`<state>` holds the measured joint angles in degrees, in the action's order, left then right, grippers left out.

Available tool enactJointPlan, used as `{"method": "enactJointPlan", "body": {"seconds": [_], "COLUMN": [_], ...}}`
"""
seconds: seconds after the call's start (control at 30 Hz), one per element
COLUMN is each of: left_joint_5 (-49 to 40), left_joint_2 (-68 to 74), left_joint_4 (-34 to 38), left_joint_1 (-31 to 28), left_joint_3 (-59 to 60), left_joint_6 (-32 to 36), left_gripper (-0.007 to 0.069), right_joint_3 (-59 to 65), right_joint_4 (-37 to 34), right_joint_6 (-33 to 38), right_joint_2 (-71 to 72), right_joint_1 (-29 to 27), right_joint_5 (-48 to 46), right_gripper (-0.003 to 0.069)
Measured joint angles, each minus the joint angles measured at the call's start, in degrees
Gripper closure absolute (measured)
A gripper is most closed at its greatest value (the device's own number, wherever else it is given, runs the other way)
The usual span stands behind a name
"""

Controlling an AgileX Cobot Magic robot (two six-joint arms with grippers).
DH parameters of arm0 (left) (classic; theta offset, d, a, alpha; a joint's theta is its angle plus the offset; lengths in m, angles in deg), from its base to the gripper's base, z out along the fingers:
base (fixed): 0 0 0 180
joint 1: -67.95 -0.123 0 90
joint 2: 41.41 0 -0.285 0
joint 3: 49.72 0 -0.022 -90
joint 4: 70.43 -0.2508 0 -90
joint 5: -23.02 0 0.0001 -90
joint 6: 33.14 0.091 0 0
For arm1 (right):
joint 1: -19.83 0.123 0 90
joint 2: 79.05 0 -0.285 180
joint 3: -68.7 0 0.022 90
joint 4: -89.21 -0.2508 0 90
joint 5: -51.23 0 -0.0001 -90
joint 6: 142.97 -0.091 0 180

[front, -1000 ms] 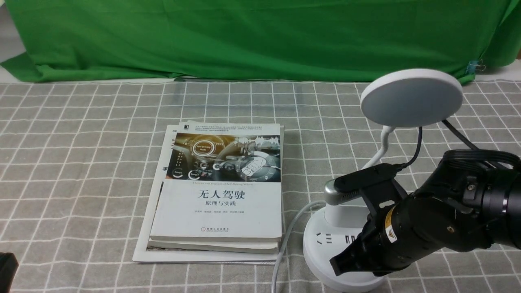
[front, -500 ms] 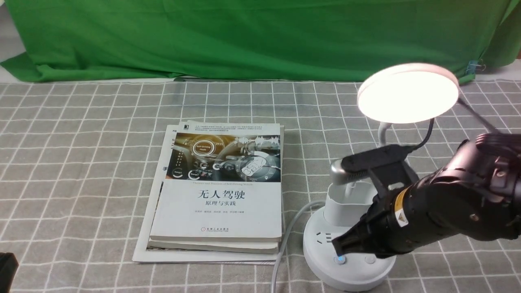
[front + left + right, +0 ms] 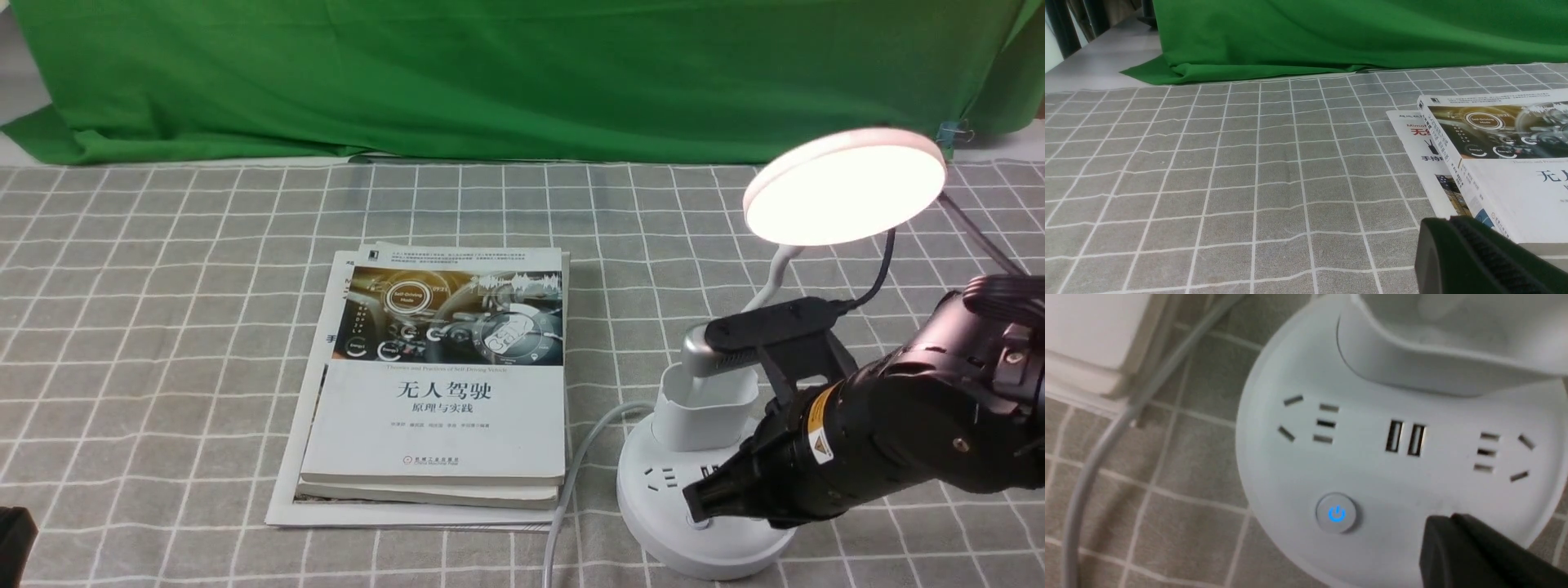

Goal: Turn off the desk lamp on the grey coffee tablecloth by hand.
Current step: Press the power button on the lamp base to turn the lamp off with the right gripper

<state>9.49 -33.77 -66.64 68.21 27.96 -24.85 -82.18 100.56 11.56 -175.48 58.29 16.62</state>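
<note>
While lit, desk lamp (image 3: 845, 186) with blue power icon (image 3: 1336, 513); book (image 3: 445, 425) "无人驾驶"; right hand (image 3: 694, 500) jaws pressed together, left gripper (image 3: 1478, 261) unclear

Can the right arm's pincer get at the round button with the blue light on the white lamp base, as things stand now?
Probably yes. The shut right pincer sits low over the white round lamp base, close beside the blue-lit round button, and nothing lies between them.

Front wide; R-wrist near desk lamp (image 3: 1363, 473)
</note>
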Motion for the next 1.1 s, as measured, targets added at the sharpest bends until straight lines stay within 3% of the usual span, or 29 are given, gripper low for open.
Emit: {"method": "enactJointPlan", "body": {"seconds": [0.37, 1.1], "left_joint_5": [0.00, 0.00], "left_joint_2": [0.00, 0.00], "left_joint_4": [0.00, -0.04], "left_joint_1": [0.00, 0.00], "left_joint_3": [0.00, 0.00], "left_joint_6": [0.00, 0.00], "left_gripper": [0.0624, 0.0624], "right_joint_3": [1.63, 6.33], "right_joint_4": [-0.28, -2.69], "right_joint_6": [-0.17, -6.29], "right_joint_2": [-3.26, 7.86], "right_joint_1": [0.00, 0.00], "right_joint_5": [6.39, 5.31], "right_gripper": [0.0634, 0.0634]}}
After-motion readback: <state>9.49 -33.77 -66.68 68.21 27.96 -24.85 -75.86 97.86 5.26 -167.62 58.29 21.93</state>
